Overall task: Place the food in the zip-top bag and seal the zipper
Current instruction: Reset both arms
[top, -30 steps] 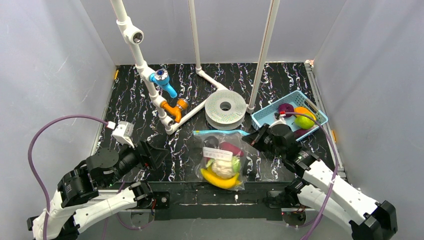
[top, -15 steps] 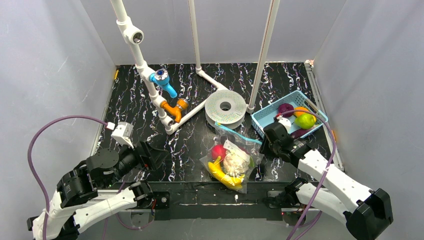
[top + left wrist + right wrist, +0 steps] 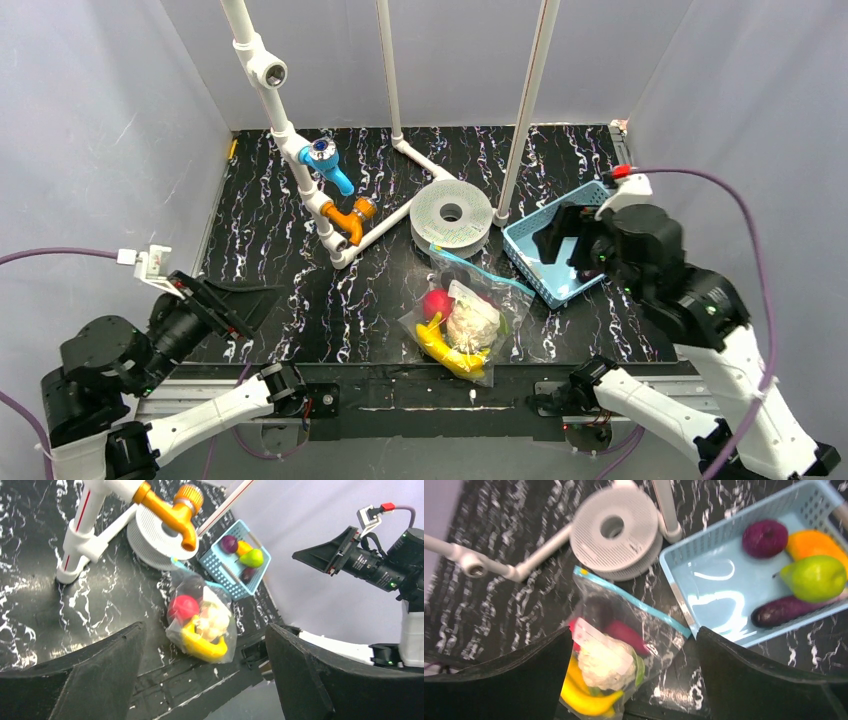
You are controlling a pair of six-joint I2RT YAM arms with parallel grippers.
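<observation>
The left claw (image 3: pixel 205 627) and right claw (image 3: pixel 634 630) both gape empty above the tabletop (image 3: pixel 270 200). The zip-top bag (image 3: pixel 500 305) lies at its 6 o'clock edge, holding a banana (image 3: pixel 450 355), apple (image 3: pixel 435 303) and cauliflower (image 3: pixel 472 322). The zipper (image 3: pixel 478 268) runs along the bag's 12 o'clock side. At the bag's 2 o'clock, the blue basket (image 3: pixel 704 595) holds a pear (image 3: pixel 814 577), an orange fruit (image 3: pixel 814 542) and a purple fruit (image 3: pixel 765 537).

One clear zip-top bag (image 3: pixel 656 630) holds one yellow banana (image 3: pixel 448 355), one red apple (image 3: pixel 436 303), one white cauliflower (image 3: pixel 472 322) and one dark round piece (image 3: pixel 598 611); any others inside are too crumpled over to count. One light-blue basket (image 3: pixel 704 580) holds four: one purple fruit (image 3: pixel 765 538), one orange fruit (image 3: pixel 816 544), one green pear (image 3: pixel 814 577), one dark aubergine (image 3: pixel 781 611). One grey spool (image 3: pixel 472 226). Two valves: one blue valve (image 3: pixel 328 160), one orange valve (image 3: pixel 347 215).
</observation>
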